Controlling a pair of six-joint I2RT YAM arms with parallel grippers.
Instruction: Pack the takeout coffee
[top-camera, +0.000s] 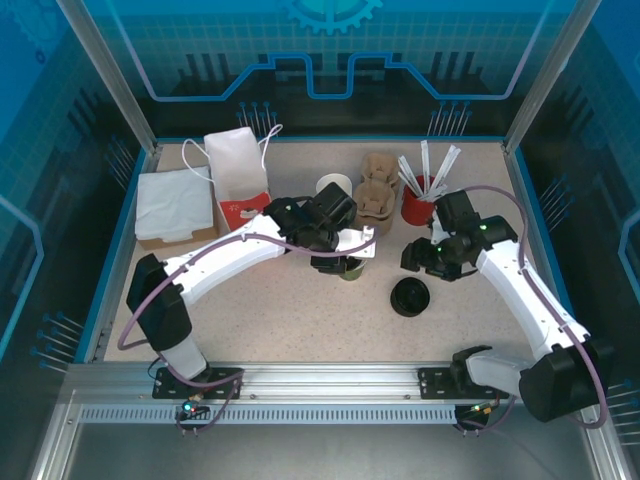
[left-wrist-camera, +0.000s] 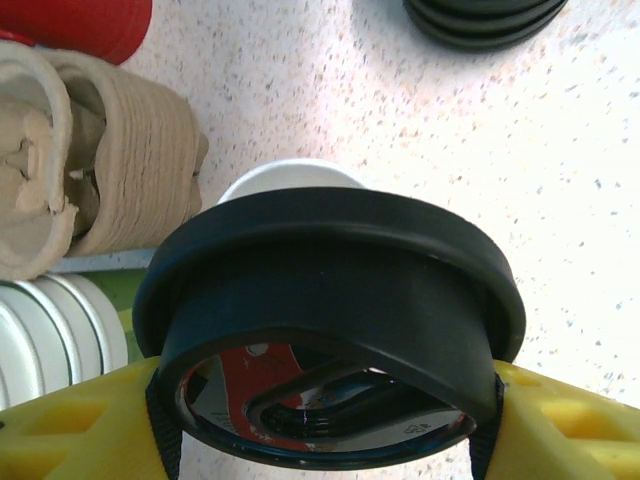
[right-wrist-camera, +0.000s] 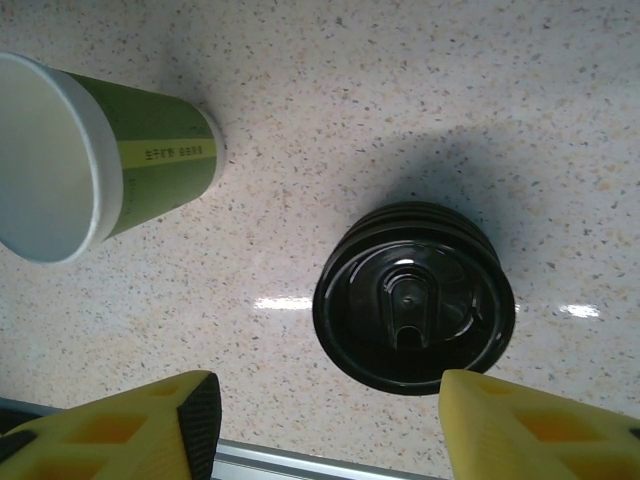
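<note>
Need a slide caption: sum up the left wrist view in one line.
Left gripper clamps a black lid, with the white-rimmed cup just beyond.

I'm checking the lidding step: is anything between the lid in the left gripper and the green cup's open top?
Nothing visible does. The left gripper holds the black lid, the green cup's open rim showing just beyond it. The lid stack lies apart to one side.

Lid stack (top-camera: 410, 297), pulp carriers (top-camera: 376, 197), napkins (top-camera: 178, 203)
</note>
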